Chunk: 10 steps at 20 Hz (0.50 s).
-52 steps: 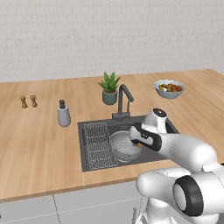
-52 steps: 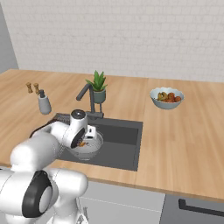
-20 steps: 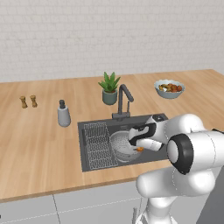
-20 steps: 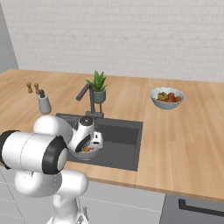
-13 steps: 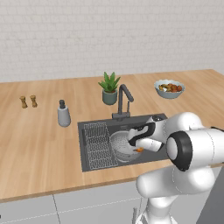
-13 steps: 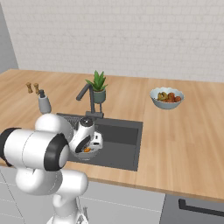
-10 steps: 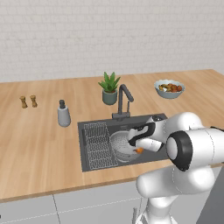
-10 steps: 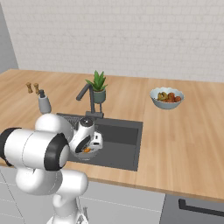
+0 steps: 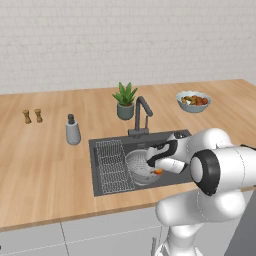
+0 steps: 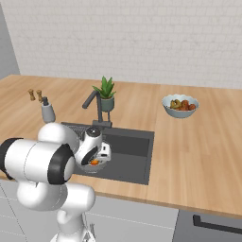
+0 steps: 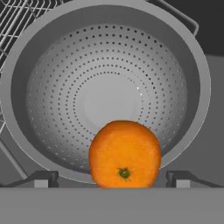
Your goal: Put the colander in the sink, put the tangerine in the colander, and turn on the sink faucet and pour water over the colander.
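**Inspector A:** State of the sink?

**Inspector B:** Dark rectangular basin set in the wooden counter. It holds two items: a flat wire rack on the left side in the left base view, and the colander just beside it toward the middle. In the hand view the colander sits upright, rim level, perforated bowl bare inside.

**Inspector A:** And the tangerine?

**Inspector B:** The tangerine is loose between the two open fingertips of the gripper, at the colander's near rim in the hand view, stem end facing the camera. From the left base view it shows as an orange spot at the colander's right edge, under the gripper. Whether it touches the colander wall, I cannot tell.

**Inspector A:** Other containers on the counter?

**Inspector B:** A pale fruit bowl filled with mixed reddish and yellow fruit, well apart to the right of the sink. A potted plant behind the sink faucet. A grey soap dispenser left of the basin, and two small shakers further left.

**Inspector A:** Faucet?

**Inspector B:** Its arched neck stands at the sink's back edge. No water visible.
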Available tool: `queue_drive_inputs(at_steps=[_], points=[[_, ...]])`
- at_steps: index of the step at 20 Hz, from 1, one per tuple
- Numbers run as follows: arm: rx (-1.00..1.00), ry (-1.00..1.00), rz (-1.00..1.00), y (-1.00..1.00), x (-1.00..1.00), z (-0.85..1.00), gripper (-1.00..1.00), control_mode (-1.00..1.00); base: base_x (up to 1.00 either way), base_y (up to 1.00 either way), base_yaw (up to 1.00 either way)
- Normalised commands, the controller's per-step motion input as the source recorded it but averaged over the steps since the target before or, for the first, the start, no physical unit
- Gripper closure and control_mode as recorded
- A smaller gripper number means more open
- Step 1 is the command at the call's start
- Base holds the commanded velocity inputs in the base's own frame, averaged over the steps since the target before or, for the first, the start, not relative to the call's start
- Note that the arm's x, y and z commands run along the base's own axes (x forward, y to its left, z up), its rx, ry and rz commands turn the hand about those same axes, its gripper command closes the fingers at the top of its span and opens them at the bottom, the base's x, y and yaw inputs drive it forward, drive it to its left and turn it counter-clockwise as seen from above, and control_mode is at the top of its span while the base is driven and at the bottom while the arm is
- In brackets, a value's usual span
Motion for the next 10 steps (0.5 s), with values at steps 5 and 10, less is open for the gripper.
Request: queue_drive_inputs(at_steps=[5, 10], points=[[0.00, -0.03, 0.00, 0.00, 0.00, 0.00, -1.00, -1.00, 0.00, 0.00, 0.00], [0.00, -0.10, 0.00, 0.00, 0.00, 0.01, -1.00, -1.00, 0.00, 0.00, 0.00]])
